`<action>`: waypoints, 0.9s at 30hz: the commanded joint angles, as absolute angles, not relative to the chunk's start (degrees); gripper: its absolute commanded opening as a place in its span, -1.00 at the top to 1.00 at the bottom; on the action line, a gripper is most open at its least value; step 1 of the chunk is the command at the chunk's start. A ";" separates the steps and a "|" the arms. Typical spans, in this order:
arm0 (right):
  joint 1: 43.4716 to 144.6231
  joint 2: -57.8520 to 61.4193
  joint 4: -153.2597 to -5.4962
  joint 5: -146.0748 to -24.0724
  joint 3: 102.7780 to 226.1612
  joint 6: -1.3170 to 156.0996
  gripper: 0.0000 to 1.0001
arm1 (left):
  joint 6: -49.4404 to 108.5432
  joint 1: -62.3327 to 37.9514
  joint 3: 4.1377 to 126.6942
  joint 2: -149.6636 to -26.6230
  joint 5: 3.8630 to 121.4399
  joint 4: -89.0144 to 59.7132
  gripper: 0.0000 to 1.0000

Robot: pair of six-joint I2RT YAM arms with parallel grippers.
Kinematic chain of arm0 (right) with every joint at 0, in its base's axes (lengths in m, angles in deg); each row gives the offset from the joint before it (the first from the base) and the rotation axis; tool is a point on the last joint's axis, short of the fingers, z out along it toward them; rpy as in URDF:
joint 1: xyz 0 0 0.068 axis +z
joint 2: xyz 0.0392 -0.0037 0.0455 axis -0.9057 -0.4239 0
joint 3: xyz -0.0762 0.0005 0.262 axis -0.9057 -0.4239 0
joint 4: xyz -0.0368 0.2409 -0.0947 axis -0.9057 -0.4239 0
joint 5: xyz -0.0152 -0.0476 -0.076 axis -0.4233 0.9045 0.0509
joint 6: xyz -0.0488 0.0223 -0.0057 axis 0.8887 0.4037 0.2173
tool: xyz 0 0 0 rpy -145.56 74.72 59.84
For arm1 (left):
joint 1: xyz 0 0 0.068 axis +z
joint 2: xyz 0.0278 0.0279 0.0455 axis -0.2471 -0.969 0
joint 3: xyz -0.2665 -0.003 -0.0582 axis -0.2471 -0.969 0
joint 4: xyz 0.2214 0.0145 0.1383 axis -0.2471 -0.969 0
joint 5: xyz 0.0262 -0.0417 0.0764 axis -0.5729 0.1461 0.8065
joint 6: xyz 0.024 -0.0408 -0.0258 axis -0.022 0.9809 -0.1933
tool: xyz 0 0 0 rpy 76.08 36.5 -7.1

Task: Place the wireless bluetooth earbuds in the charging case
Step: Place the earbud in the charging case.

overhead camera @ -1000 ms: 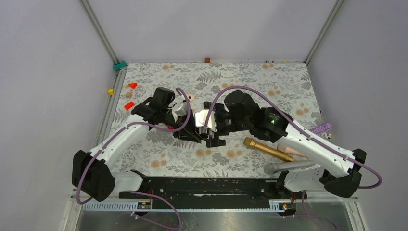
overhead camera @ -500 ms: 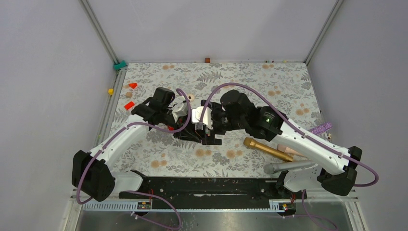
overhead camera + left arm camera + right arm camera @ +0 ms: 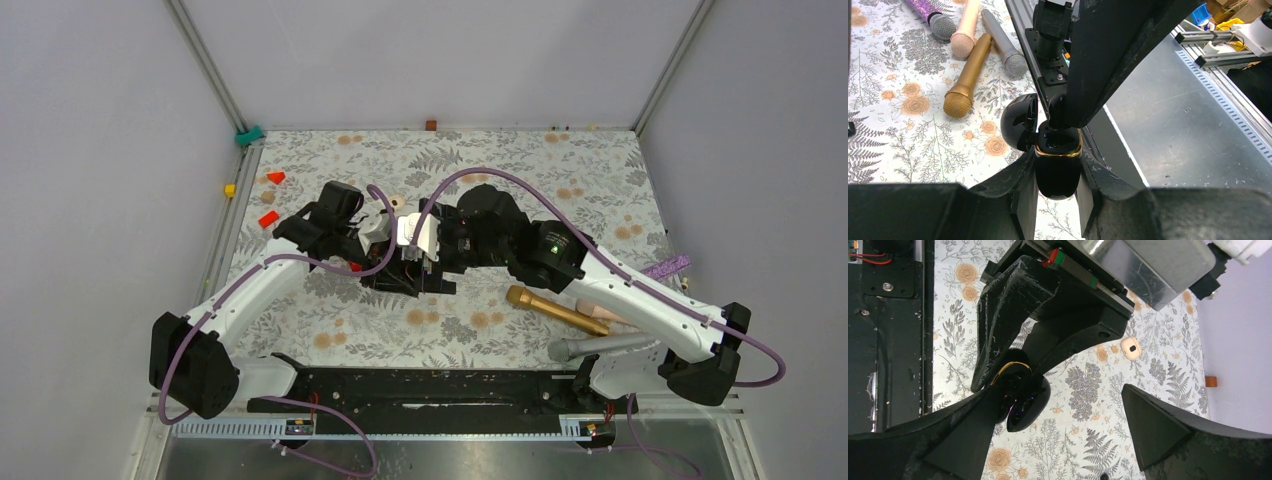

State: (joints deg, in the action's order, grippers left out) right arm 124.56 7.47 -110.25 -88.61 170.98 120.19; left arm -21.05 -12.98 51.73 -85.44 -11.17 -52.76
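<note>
Pinching the black case [image 3: 1058,175], lid [image 3: 1018,120] open, the left gripper [image 3: 1057,192] was clamped tight; the right gripper [image 3: 1060,400] had jaws spread wide, one finger at the case's mouth.

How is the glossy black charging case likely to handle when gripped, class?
Probably slippery: the charging case has a glossy, rounded shell. Likely rigid: no dent shows where it is clamped. Its open lid may swing if bumped.

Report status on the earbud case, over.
Left gripper shut on case, lid open. Right gripper open, one finger over case mouth. Black earbud loose on table.
</note>
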 commanded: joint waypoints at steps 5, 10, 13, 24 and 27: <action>124.69 7.80 -108.17 -87.24 172.48 118.73 -0.99 | -22.82 -13.19 51.51 -83.58 -12.59 -51.50 1.00; 124.48 8.83 -109.06 -87.67 173.36 117.98 -0.99 | -22.84 -13.13 51.49 -83.62 -12.56 -51.48 1.00; 122.95 10.42 -109.05 -86.77 173.64 116.77 -0.99 | -22.73 -13.17 51.45 -83.63 -12.39 -51.48 1.00; 112.85 22.41 -99.56 -71.88 165.85 113.30 -0.99 | -22.67 -13.13 51.81 -83.14 -11.35 -51.47 1.00; 111.56 24.91 -95.90 -70.19 161.89 114.08 -0.99 | -22.68 -13.20 51.80 -83.16 -10.94 -51.47 1.00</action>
State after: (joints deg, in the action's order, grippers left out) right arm 113.04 22.48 -103.21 -75.89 166.20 114.14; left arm -21.08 -12.98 51.73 -84.68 -10.89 -52.83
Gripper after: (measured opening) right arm 0.993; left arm 0.294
